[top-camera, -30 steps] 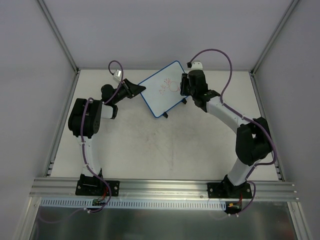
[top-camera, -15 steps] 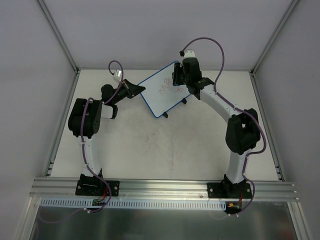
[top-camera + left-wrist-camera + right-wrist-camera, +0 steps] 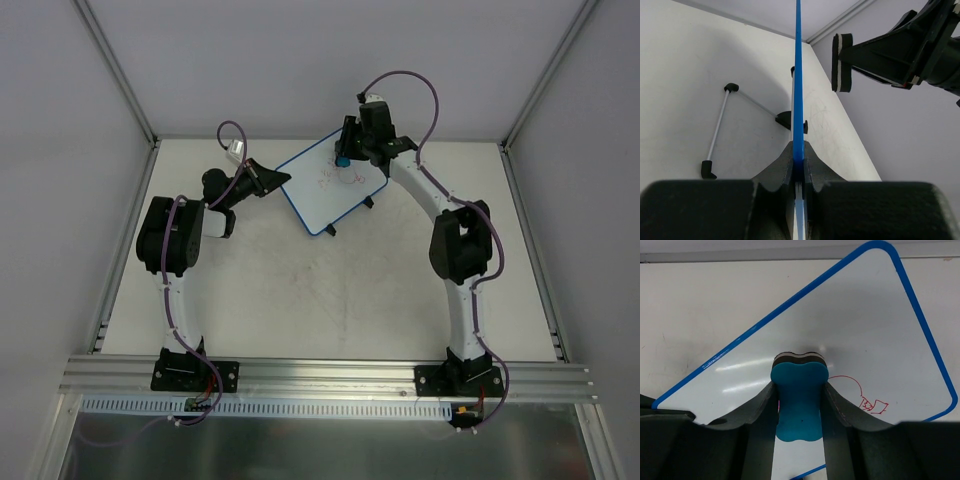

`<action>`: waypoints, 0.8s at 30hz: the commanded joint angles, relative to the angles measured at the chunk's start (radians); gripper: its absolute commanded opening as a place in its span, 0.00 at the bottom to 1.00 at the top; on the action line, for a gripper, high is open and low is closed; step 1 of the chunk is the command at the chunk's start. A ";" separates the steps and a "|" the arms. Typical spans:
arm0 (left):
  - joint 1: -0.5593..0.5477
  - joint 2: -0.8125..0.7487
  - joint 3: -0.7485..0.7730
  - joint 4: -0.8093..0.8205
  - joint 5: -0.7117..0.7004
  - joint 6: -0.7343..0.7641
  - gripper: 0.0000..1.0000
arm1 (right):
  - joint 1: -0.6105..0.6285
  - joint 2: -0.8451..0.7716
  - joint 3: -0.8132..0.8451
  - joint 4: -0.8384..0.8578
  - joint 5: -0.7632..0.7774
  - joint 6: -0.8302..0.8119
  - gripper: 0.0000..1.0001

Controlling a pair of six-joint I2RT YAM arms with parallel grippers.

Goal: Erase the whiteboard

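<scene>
The whiteboard (image 3: 325, 185), white with a thin blue frame, stands tilted at the back middle of the table with red scribbles (image 3: 340, 177) on it. My left gripper (image 3: 283, 181) is shut on its left edge; in the left wrist view the blue frame (image 3: 798, 90) runs edge-on between the fingers. My right gripper (image 3: 344, 153) is shut on the blue eraser (image 3: 343, 160) and holds it in front of the board's upper right part. In the right wrist view the eraser (image 3: 800, 400) sits between the fingers facing the whiteboard (image 3: 790, 340), with red scribbles (image 3: 865, 400) to its right.
A thin metal stand with black feet (image 3: 720, 125) shows behind the board in the left wrist view. The eraser and right gripper (image 3: 842, 62) appear there off the board's face. Grey walls close the table's back and sides.
My right arm has swung back and to the left, bringing the eraser from the board's right edge to its upper part. The left gripper and the board have stayed still.
</scene>
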 commanded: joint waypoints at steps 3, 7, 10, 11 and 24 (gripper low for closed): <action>-0.004 -0.011 0.019 0.260 0.045 0.020 0.00 | 0.021 0.018 0.064 -0.018 -0.020 0.059 0.00; -0.004 -0.009 0.018 0.263 0.045 0.020 0.00 | 0.029 0.045 0.092 -0.015 -0.031 0.084 0.00; -0.006 -0.011 0.018 0.265 0.047 0.020 0.00 | 0.037 0.061 0.112 -0.015 -0.028 0.088 0.00; -0.006 -0.009 0.018 0.266 0.047 0.020 0.00 | 0.038 0.064 0.113 -0.007 -0.028 0.090 0.00; -0.012 -0.009 0.018 0.282 0.055 0.020 0.00 | 0.052 0.102 0.087 0.074 0.072 0.104 0.00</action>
